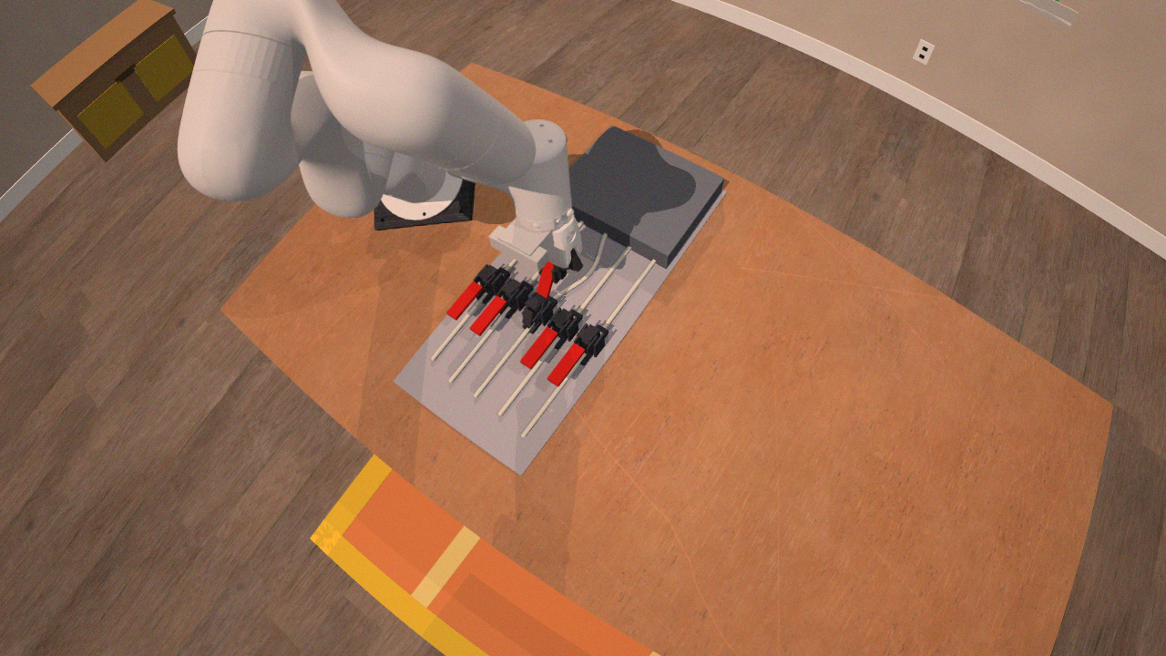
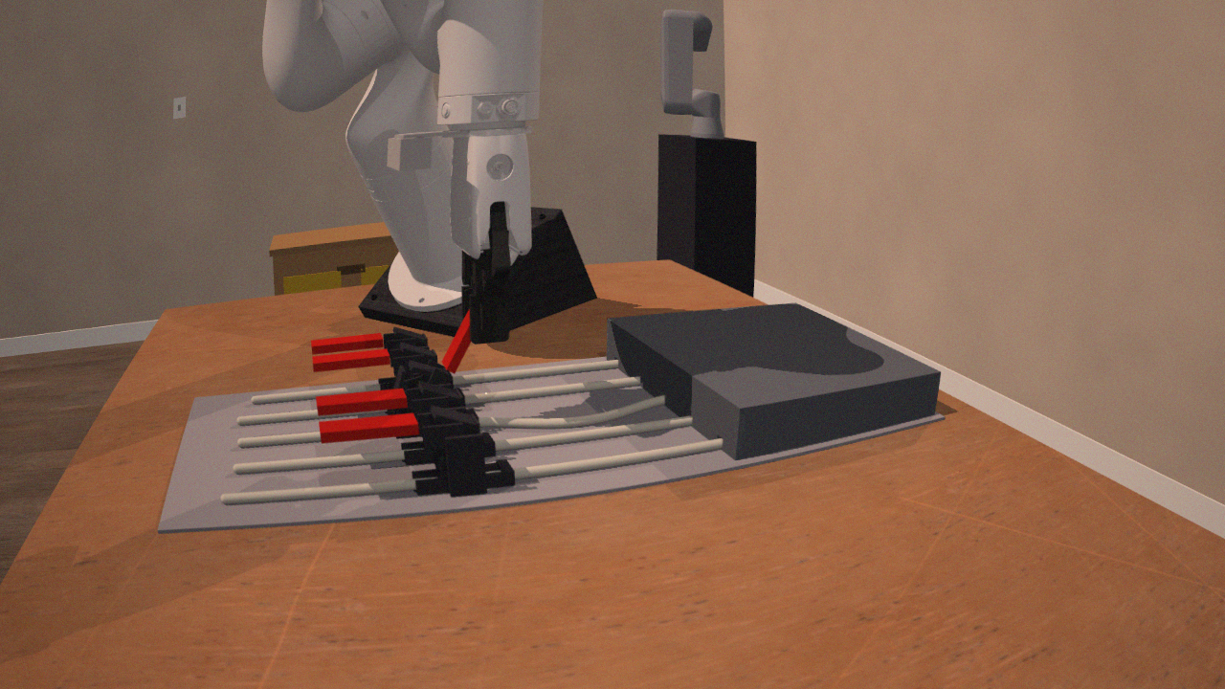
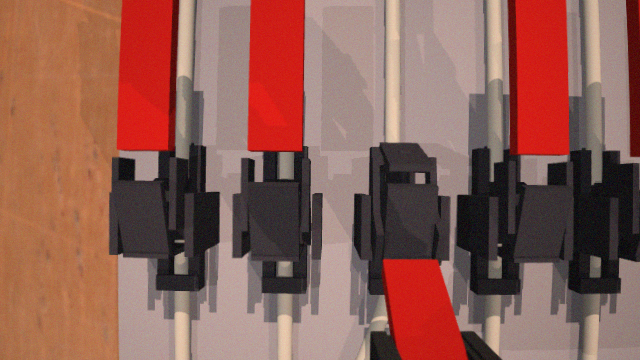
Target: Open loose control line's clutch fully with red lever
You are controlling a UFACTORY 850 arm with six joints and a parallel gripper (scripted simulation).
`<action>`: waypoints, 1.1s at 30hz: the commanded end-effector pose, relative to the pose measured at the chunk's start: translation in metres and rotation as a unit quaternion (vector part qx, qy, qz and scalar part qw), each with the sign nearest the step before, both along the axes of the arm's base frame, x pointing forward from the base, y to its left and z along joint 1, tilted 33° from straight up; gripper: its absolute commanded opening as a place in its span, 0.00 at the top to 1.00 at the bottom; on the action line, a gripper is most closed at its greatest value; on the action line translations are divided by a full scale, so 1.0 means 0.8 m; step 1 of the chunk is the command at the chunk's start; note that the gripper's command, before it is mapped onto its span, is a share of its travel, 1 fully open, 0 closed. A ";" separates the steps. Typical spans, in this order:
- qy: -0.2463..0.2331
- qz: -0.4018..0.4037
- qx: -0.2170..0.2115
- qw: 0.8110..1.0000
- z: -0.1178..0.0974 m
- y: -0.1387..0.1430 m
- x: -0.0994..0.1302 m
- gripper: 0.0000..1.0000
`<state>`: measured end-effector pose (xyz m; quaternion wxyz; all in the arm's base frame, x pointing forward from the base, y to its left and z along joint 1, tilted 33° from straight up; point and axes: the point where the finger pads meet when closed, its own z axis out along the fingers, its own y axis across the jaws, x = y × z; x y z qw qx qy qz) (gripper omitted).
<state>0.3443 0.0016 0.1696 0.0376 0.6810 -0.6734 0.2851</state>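
Gripping the middle red lever (image 2: 456, 344), our gripper (image 2: 488, 329) is closed on the lever's free end and points straight down over the grey plate (image 2: 205, 462). From the side view we see this lever tilted up off its clutch (image 2: 425, 374) and leaning toward the grey console (image 2: 770, 368), while the other four levers lie flat, pointing away from the console.

From the top view we see the layout that the side view compresses: five pale lines (image 1: 628, 297) run side by side from the console across the plate, each passing through a black clutch. The plate sits near the table edge beside the arm's base (image 1: 465, 213), with the console at the plate's far end. We also see the middle line (image 1: 588, 273) bending loosely between its clutch and the console, whereas its neighbours run straight.

The wrist view alone gives us the clutches from directly above. The middle clutch (image 3: 402, 210) has no lever over its outgoing line; its lever (image 3: 420, 310) comes toward the camera at the bottom edge, with the dark fingertips flanking it. The four remaining levers (image 3: 276, 75) lie over or beside their lines. The wrist view does not show the console.
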 end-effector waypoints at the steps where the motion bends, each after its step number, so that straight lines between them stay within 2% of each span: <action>1: -0.001 0.000 0.000 1.000 -0.003 0.001 0.001 1.00; 33: -0.001 0.000 0.000 1.000 -0.043 0.005 0.015 1.00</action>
